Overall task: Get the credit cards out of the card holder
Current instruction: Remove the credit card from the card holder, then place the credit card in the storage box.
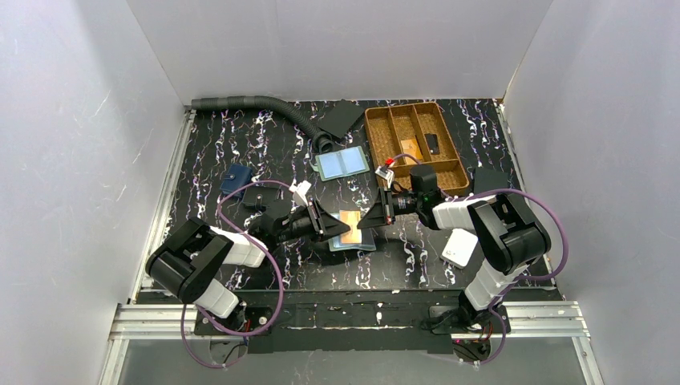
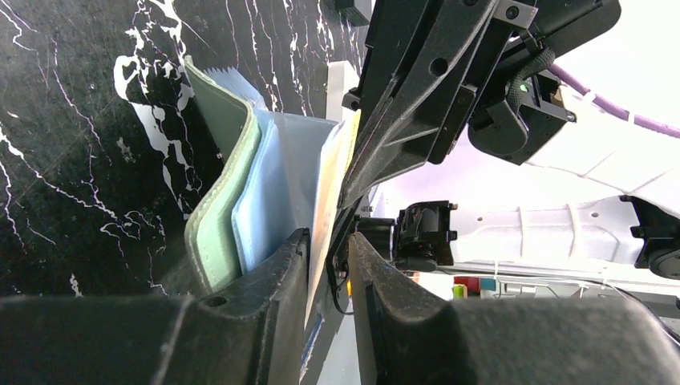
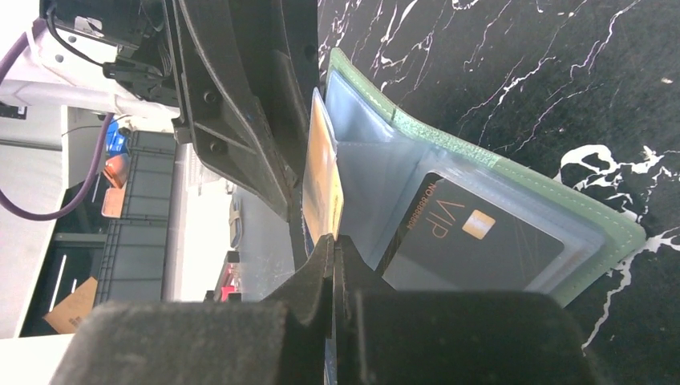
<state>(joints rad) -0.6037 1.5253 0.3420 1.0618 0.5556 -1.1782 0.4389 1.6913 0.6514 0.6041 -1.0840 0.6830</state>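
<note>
Mid-frame in the top view the holder (image 1: pixel 354 245) lies open between both tools: the right tool (image 3: pixel 333 245), pinching the upright orange card (image 3: pixel 322 188) by its edge, should draw it widthwise toward frame right, while the left tool (image 2: pixel 329 241) stands slightly spread astride a pale leaf (image 2: pixel 323 200)

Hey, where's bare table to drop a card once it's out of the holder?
Bare table lies between the card holder and the white box, and at back left between the grey hose and navy wallet. Crowded: mid-table where the left gripper and right gripper meet, and around the wooden tray.
</note>
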